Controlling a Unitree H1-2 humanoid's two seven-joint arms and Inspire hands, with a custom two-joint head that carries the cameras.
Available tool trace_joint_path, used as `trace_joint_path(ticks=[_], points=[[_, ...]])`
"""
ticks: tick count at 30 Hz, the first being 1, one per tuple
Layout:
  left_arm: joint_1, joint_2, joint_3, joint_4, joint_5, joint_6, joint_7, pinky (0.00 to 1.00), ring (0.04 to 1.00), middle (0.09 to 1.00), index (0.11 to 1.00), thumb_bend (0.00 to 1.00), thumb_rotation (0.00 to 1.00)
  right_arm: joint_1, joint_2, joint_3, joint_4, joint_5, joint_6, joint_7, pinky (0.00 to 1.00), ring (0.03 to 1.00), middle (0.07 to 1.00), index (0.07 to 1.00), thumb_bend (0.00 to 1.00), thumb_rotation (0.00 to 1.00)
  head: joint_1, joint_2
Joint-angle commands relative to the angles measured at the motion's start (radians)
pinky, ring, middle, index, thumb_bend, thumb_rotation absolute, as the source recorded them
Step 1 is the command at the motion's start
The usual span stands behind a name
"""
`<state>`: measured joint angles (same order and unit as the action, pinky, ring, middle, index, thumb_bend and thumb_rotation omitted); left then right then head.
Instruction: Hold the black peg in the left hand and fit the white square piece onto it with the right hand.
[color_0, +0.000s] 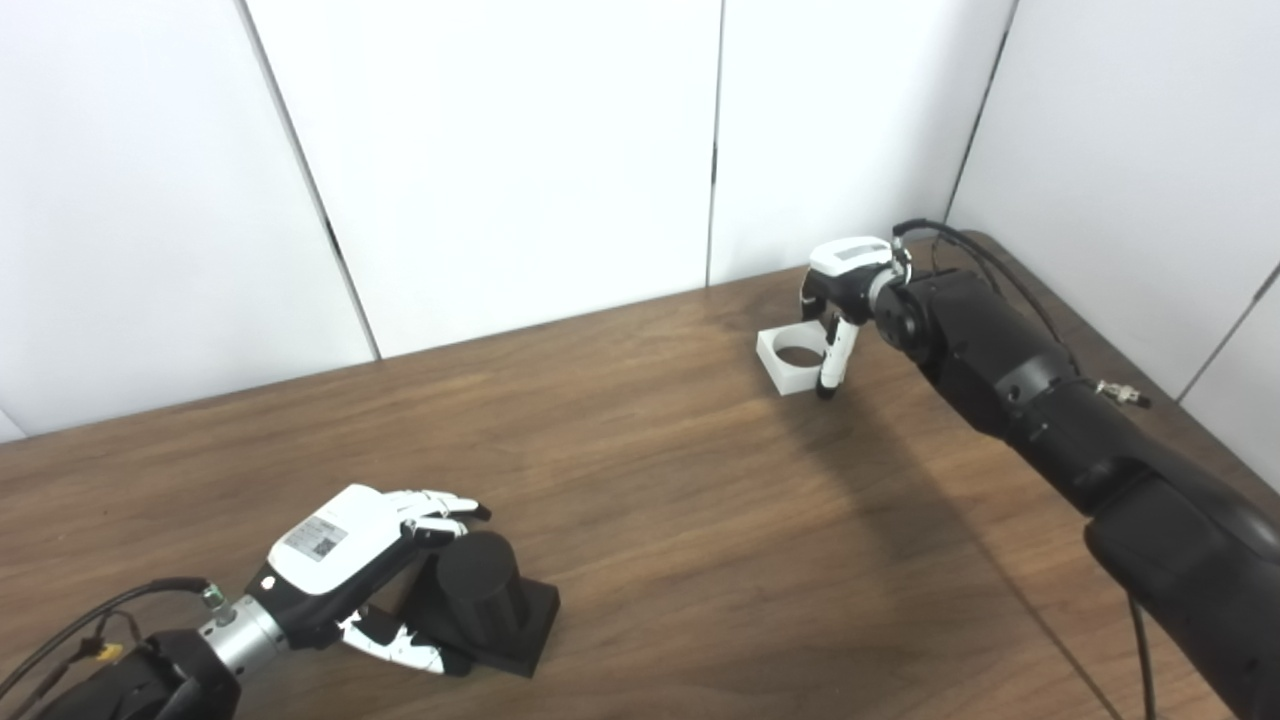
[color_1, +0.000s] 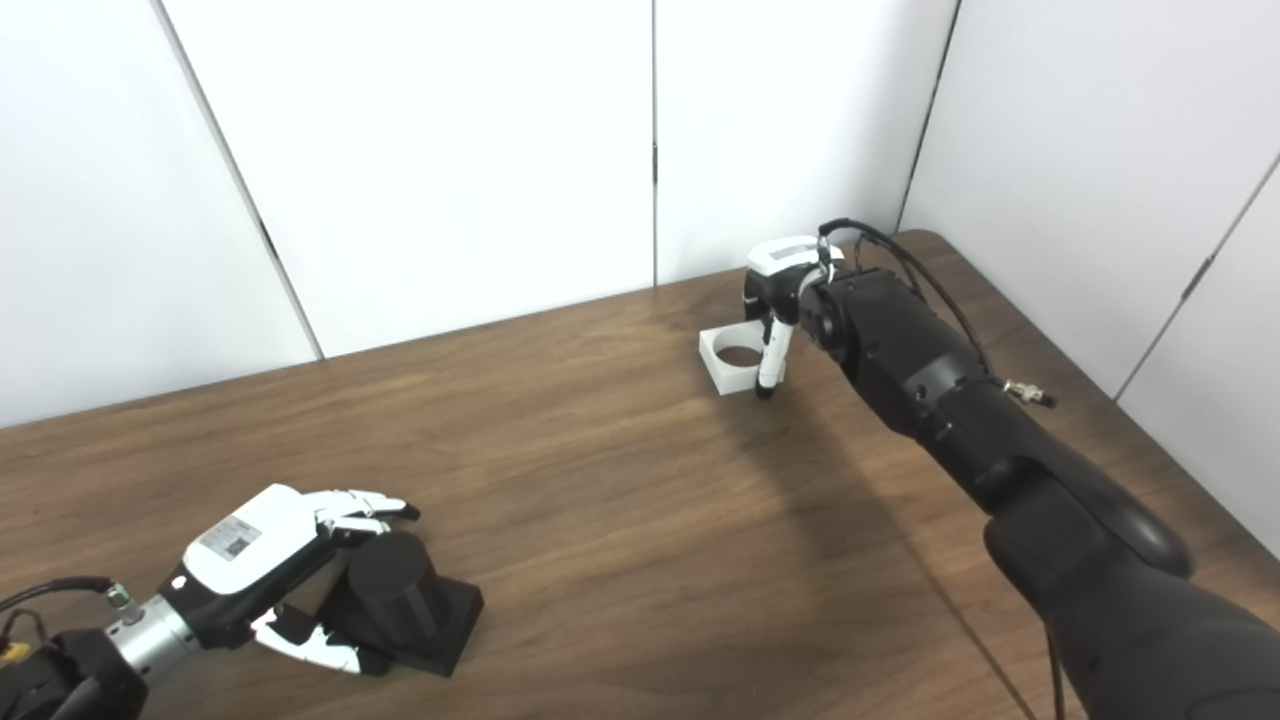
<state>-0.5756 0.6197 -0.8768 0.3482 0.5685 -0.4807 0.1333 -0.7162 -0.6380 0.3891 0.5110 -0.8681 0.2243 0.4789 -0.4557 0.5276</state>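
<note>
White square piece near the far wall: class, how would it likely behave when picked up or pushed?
The white square piece looks like a rigid block, so it probably keeps its shape. Its flat base suggests it slides rather than rolls. The round hole through it hints it is fairly light. The right hand is at its edge.

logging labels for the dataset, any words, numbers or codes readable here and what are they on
No text can be read.
Left hand: a white sticker on its back with a QR-like code and small print, too blurred to read.
Right hand: a grey label on top, too small to read.
Black peg and white square piece: no markings visible.
</note>
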Motion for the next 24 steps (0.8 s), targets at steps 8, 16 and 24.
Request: trace_joint_path(ticks=[8, 16, 24], points=[[0.049, 0.040, -0.001, 0.008, 0.082, 0.011, -0.119, 0.73, 0.822, 0.833, 0.490, 0.52, 0.06, 0.007, -0.025, -0.031, -0.028, 0.098, -0.096, -0.055, 0.77, 0.809, 0.782, 0.482, 0.52, 0.14, 0.013, 0.009], [0.057, 0.035, 0.025, -0.002, 0.093, 0.012, -0.144, 0.72, 0.822, 0.834, 0.490, 0.52, 0.06, 0.025, -0.033, -0.038, -0.040, 0.131, -0.151, -0.107, 0.77, 0.833, 0.775, 0.479, 0.52, 0.14, 0.026, 0.018], [0.062, 0.027, 0.033, 0.001, 0.097, 0.011, -0.138, 0.73, 0.825, 0.835, 0.490, 0.52, 0.06, 0.061, -0.041, -0.081, -0.091, 0.174, -0.227, -0.185, 0.76, 0.843, 0.772, 0.479, 0.52, 0.13, 0.067, 0.032]])
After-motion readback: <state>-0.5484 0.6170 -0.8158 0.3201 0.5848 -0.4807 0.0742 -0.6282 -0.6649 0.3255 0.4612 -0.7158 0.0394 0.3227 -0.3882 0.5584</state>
